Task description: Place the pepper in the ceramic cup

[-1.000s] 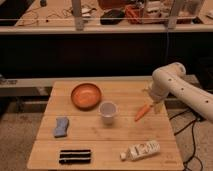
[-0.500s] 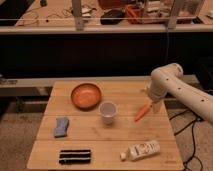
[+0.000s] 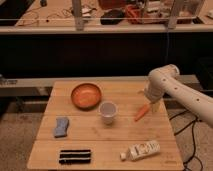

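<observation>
We see the pepper (image 3: 141,113) lying flat on the wooden table (image 3: 117,136), slanted, its upper end just below the pincer's tips; we cannot tell whether they touch. The pincer (image 3: 154,105) hangs over the table's right edge at the end of the white arm (image 3: 172,87), pointing down, its fingers spread wide and gripping nothing. Left of the pincer and a little nearer to us stands the ceramic cup (image 3: 107,111), upright, apart from the pepper. Farther left of the pincer, behind the cup and just beside it, sits the orange bowl (image 3: 85,95). Well below the pincer, near the front edge, a white bottle (image 3: 141,149) lies on its side. Farthest from the pincer, at the left, we find a blue cloth (image 3: 61,127) and, in front of it, a black ridged object (image 3: 75,156)
</observation>
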Robot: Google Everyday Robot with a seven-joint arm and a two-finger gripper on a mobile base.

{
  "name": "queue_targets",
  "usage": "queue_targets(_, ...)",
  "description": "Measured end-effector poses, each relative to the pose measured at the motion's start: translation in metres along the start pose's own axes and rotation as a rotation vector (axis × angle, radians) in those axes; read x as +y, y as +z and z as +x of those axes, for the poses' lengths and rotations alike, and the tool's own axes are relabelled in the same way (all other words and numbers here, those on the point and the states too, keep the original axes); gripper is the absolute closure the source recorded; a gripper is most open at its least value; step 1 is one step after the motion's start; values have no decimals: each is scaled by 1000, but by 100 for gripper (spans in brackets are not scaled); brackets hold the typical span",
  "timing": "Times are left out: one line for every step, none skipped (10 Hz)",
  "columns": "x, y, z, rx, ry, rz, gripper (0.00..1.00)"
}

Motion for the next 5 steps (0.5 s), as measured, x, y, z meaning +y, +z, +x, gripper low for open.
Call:
queue_targets(-1,2,-1,-2,-8,-3,20)
queue_targets(-1,4,-2,-6,-14,-8,20)
queue_targets(0,10,-3,-11,-23,-14,20)
queue_targets(0,16,-4,-16,-35,-20,20)
queue_targets(-2,18,-5,-19,-44,-23,20)
